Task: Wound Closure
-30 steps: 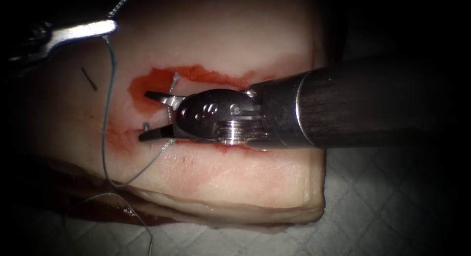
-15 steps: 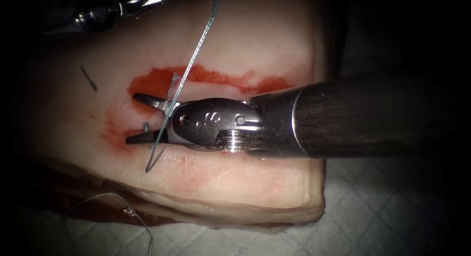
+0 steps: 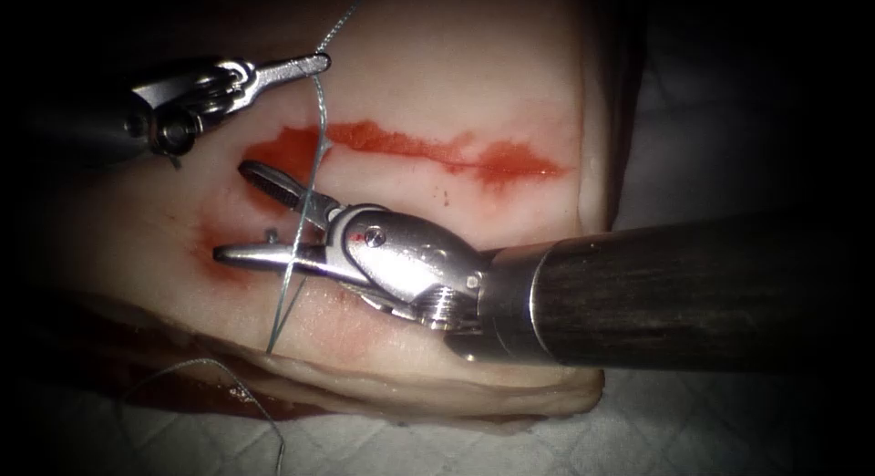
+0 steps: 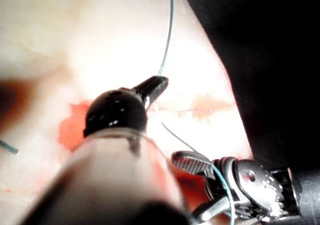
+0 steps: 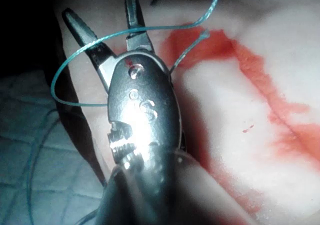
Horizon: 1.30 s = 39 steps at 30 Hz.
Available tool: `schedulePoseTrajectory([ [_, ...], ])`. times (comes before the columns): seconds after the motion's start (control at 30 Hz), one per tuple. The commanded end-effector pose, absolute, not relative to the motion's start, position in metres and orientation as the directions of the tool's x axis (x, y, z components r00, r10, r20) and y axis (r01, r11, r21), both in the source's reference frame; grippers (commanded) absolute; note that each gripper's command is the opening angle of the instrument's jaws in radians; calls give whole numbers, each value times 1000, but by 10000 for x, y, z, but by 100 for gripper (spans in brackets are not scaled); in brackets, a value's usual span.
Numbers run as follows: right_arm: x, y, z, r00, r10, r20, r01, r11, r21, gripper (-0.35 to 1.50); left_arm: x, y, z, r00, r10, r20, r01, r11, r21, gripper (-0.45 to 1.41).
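- The thread (image 3: 305, 193) is running taut from the left tool (image 3: 292, 67) down across the left end of the cut (image 3: 437, 152) and passing over both spread jaws of the right tool (image 3: 239, 212); in the right wrist view it is curling in a loop (image 5: 95, 65) around those jaws, which looks like the reason they are being held apart.
- The left tool's jaws are looking clenched on the thread near its upper stretch, keeping the strand lifted off the tissue (image 3: 456, 66).
- The right tool's jaws are gaping wide and gripping nothing, one jaw lying over the red fluid (image 3: 292, 152) at the cut's left end, the other just below it.
- A short thread end (image 3: 271, 234) is sticking up from the tissue beside the lower jaw, and another is rising at the cut's left end (image 3: 324, 146).
- I am not making out a needle.
- Slack thread (image 3: 246, 398) is trailing off the front edge of the tissue onto the quilted cloth (image 3: 693, 421) covering the table.
- The right tool's thick shaft (image 3: 674, 294) is lying over the tissue's lower right part, hiding what is beneath it.
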<state>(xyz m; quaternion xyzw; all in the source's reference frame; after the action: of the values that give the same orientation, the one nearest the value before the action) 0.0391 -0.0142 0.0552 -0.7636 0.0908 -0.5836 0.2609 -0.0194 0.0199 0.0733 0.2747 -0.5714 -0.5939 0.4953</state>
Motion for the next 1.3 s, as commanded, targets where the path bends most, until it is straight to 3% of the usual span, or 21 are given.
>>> schedulePoseTrajectory([
  [0.03, 407, -149, 553, 334, -473, 816, 137, -832, -538, 69, -197, 195, 744, -364, -900, 238, 279, 138, 950, -45],
  [0.27, 409, -150, 550, 365, -496, 788, 116, -816, -567, 88, -167, 148, 759, -386, -894, 228, 314, 105, 943, -45],
  [0.43, 407, -141, 543, 390, -505, 770, 204, -768, -607, 98, -147, 106, 744, -388, -891, 235, 345, 96, 934, -45],
  [0.67, 405, -120, 530, 403, -500, 767, 350, -690, -634, 98, -145, 83, 699, -376, -889, 262, 363, 119, 924, -45],
  [0.8, 408, -116, 527, 409, -500, 763, 429, -633, -645, 86, -155, 78, 672, -374, -877, 301, 355, 164, 920, -45],
  [1.03, 406, -116, 529, 231, -526, 818, 611, -576, -543, 86, -163, 77, 641, -372, -837, 400, 361, 266, 894, -45],
  [1.07, 403, -117, 533, 223, -532, 817, 645, -548, -533, 86, -161, 79, 637, -339, -809, 480, 394, 342, 853, -45],
  [1.3, 389, -119, 541, 237, -540, 808, 682, -499, -534, 86, -153, 85, 635, -339, -782, 523, 448, 355, 821, -45],
])
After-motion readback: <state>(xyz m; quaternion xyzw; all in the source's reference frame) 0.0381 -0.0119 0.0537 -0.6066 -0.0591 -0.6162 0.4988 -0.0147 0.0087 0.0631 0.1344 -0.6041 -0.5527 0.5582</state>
